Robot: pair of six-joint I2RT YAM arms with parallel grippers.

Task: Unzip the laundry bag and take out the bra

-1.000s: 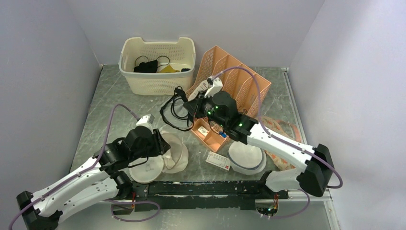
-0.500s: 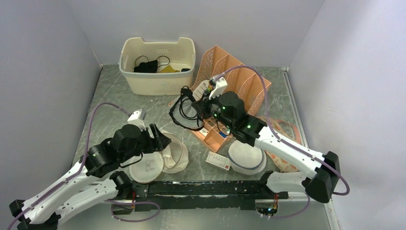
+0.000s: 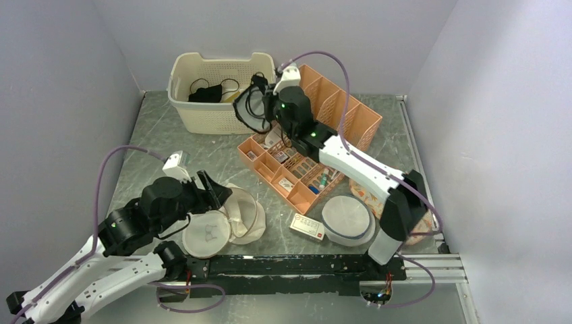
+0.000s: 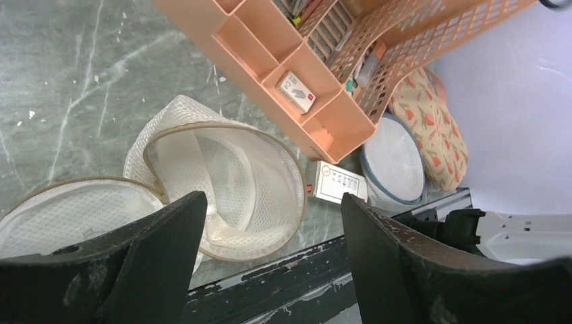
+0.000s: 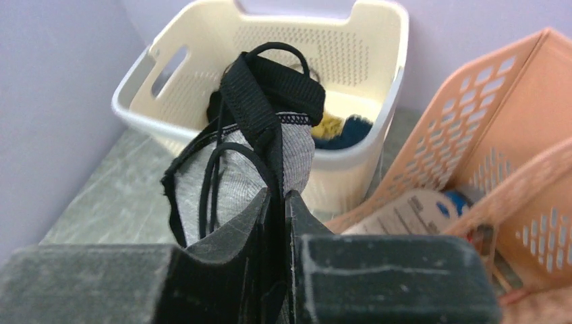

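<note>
The laundry bag (image 3: 236, 217) is left lying open at the near left, released by the left gripper (image 3: 214, 190), whose jaws have been spread wide and empty. The bra (image 3: 251, 111) has been lifted from mid-table to the far side, beside the cream basket (image 3: 216, 118), pinched in the closed right gripper (image 5: 276, 202). Removal is judged done, with only a set-down remaining.
</note>
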